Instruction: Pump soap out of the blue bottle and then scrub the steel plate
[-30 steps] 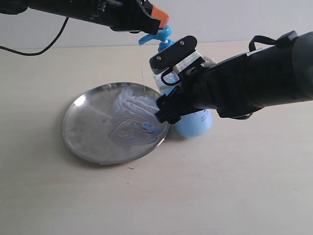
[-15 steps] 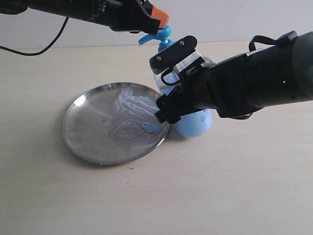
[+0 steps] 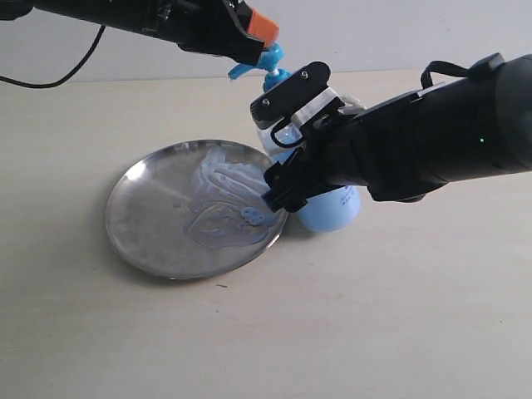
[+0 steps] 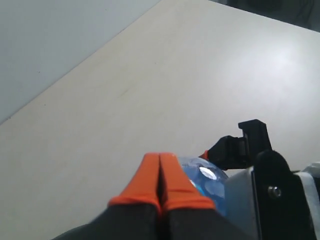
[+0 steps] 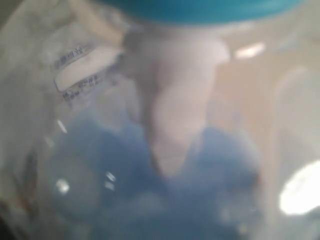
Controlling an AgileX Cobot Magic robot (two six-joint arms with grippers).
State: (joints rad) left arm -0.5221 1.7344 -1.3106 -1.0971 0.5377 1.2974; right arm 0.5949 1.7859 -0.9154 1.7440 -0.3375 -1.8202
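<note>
Exterior view first: the steel plate (image 3: 145, 216) lies flat on the table (image 3: 374, 316), left of centre. Pale blue soap (image 3: 224, 212) is smeared in streaks and blobs over the plate's right half, and its left half is bare metal.

The blue bottle (image 3: 332, 212) stands just beside the plate's right rim and leans a little toward the plate. Much of its body is hidden behind my right arm. The right gripper (image 3: 278, 141) straddles the bottle's upper body, with one black finger across the shoulder below the collar and the other low against the side nearest the plate. From what I see, these fingers are clamped on the bottle at a wide spread.

In the right wrist view the bottle (image 5: 165, 150) fills the whole picture. It is blurred, showing clear plastic, blue liquid, the white dip tube and a strip of the blue collar at the edge.

My left arm reaches in from the upper left. The left gripper (image 3: 264, 27) sits right on top of the bottle's pump head (image 3: 268, 60), whose spout points out over the plate. In the left wrist view the two orange fingertips (image 4: 172, 185) are pressed flat together with nothing between them, and the bottle's clear, blue-tinged shoulder shows just beyond them.
</note>
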